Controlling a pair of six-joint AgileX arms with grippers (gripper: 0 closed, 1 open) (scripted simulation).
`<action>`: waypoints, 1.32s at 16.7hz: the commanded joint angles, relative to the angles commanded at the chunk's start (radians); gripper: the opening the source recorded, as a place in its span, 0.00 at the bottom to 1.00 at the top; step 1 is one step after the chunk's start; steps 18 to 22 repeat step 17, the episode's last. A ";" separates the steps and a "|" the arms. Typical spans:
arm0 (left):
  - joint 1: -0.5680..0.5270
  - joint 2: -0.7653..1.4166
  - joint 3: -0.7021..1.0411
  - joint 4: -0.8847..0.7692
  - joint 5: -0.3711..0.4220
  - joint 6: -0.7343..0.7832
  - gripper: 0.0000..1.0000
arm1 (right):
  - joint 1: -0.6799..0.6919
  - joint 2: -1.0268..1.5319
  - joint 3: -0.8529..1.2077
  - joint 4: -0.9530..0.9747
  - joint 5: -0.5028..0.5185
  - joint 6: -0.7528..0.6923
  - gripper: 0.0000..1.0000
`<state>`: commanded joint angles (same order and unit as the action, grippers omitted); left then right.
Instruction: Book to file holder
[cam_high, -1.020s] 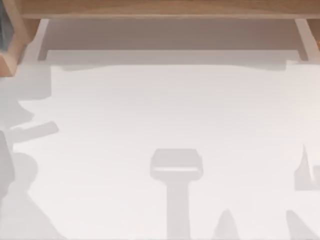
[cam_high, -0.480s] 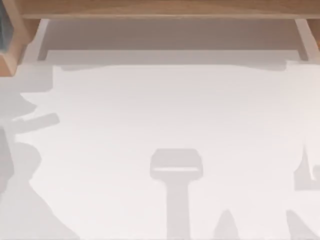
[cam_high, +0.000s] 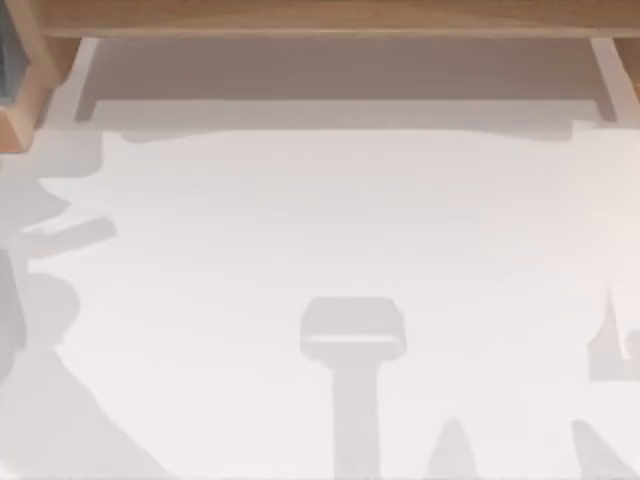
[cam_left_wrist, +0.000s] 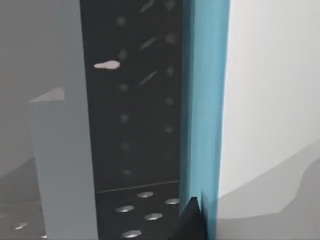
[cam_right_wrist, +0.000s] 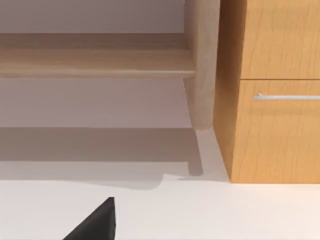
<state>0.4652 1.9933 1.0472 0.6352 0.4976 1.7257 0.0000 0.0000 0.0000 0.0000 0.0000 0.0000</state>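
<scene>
The left gripper (cam_left_wrist: 193, 222) is right up against the book (cam_left_wrist: 202, 100). A dark bit of it touches the book's blue edge. I cannot tell if the gripper is clamped on the book or apart.

The book stands up on its end, tall and thin. Its long side points straight away from the gripper. Just beside it is a dark wall with holes (cam_left_wrist: 135, 100), and past that a pale grey wall (cam_left_wrist: 65, 140). I think the book is in a slot, or just going in.

From above, the file holder (cam_high: 22, 110) sits at the far left corner of the desk (cam_high: 330, 220). A bit of blue shows inside it, so the book is there. The left arm is the near one, so this job is for it. I think the book must stay straight up and go down along its long side.

The right gripper (cam_right_wrist: 95, 225) waits at the right side, well apart from the book. It faces the shelf (cam_right_wrist: 95, 62) and a cabinet (cam_right_wrist: 275, 100). I cannot tell if it is apart or together.
</scene>
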 joint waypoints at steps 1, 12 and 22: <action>0.000 0.000 0.000 0.000 0.000 0.000 0.23 | 0.000 0.000 0.000 0.000 0.000 0.000 1.00; 0.000 0.000 0.000 0.000 0.000 0.000 1.00 | 0.000 0.000 0.000 0.000 0.000 0.000 1.00; 0.000 0.000 0.000 0.000 0.000 0.000 1.00 | 0.000 0.000 0.000 0.000 0.000 0.000 1.00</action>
